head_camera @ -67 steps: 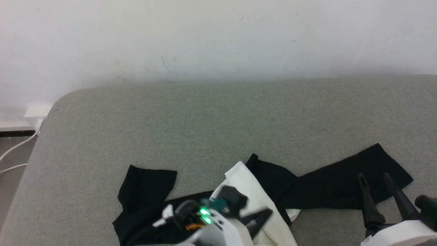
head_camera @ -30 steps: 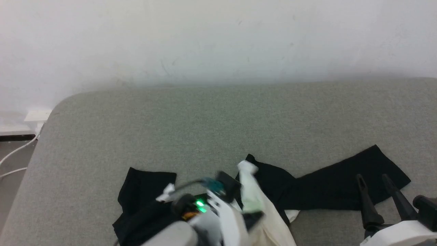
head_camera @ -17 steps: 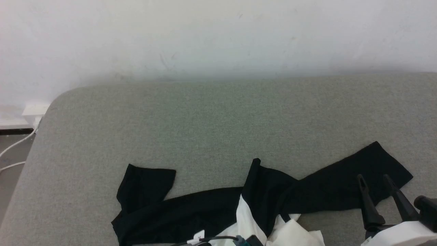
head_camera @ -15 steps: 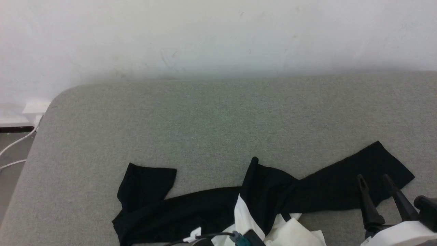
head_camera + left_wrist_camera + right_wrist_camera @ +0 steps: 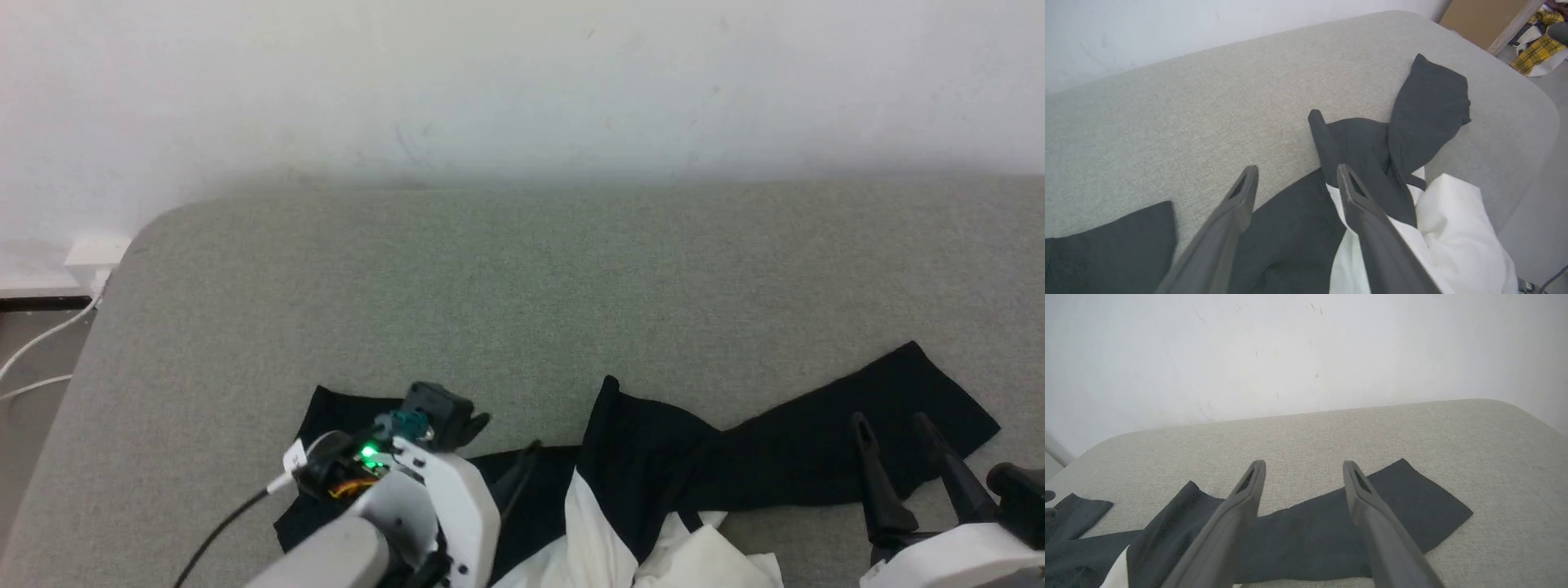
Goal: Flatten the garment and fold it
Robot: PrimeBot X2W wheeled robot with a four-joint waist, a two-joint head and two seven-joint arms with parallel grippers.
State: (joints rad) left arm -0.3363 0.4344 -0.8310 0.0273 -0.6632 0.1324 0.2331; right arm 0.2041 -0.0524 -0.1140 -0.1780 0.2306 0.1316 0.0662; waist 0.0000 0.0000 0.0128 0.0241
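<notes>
The garment lies crumpled at the near edge of the grey padded surface. Its right black sleeve (image 5: 816, 457) stretches out flat to the right. The white torso (image 5: 604, 555) is bunched at the bottom, and the left black sleeve (image 5: 343, 412) is partly hidden under my left arm. My left gripper (image 5: 510, 437) hovers open over the left sleeve and the black shoulder (image 5: 1355, 143), with nothing between its fingers (image 5: 1241, 196). Over the right sleeve (image 5: 1404, 494), my right gripper (image 5: 890, 420) stands open and empty; its fingers (image 5: 1249, 486) are spread wide.
The grey padded surface (image 5: 522, 278) runs back to a white wall. A white socket and cables (image 5: 49, 351) sit on the floor past its left edge. Beyond the right corner are a cardboard box (image 5: 1490, 20) and yellow plaid cloth (image 5: 1535, 53).
My left gripper had lifted the white fabric, let it drop near the front edge, and now stands open further left over the left sleeve. The right gripper has stayed put.
</notes>
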